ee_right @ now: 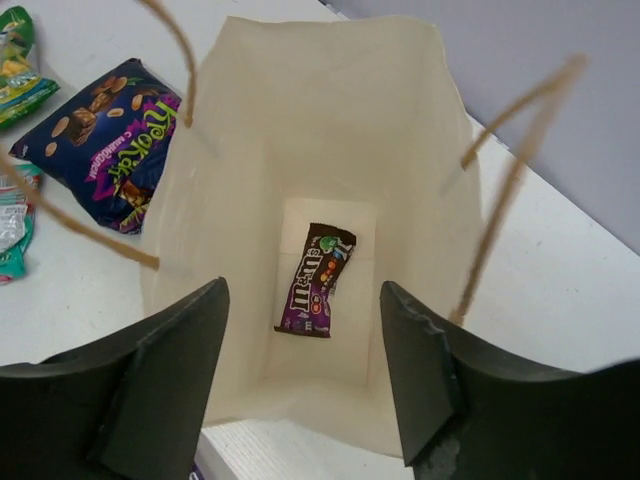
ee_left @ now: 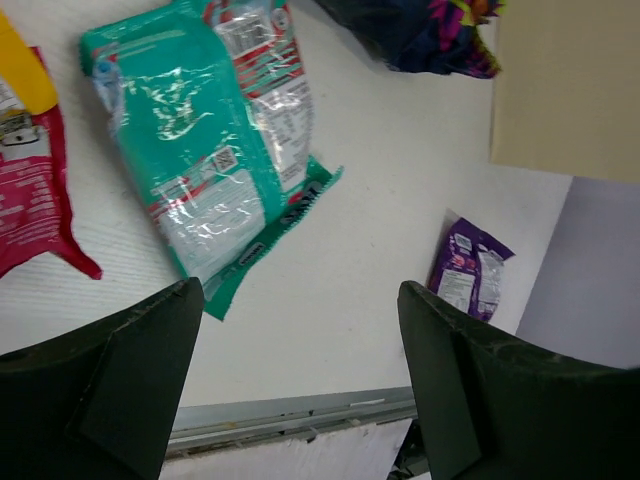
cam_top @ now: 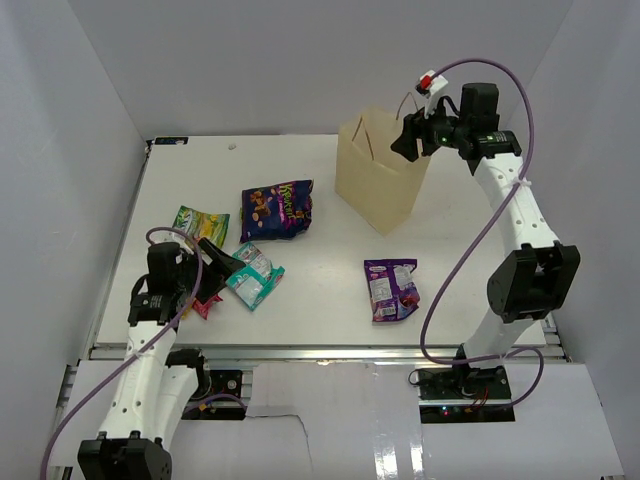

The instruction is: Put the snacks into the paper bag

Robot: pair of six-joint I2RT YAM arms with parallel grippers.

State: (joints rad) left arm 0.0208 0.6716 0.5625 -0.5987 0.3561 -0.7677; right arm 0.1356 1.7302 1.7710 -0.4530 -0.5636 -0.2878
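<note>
Right claw [cam_top: 410, 140] wide over the bag [cam_top: 375, 185], candy [ee_right: 316, 280] lying inside; left claw [ee_left: 300, 300] wide by the teal packet [ee_left: 200, 150], poised to grab.

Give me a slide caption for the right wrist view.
Open right gripper above the paper bag, one brown candy packet on its floor.

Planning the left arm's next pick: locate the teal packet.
In the top view, the teal packet lies left of centre, just right of the left gripper.
</note>
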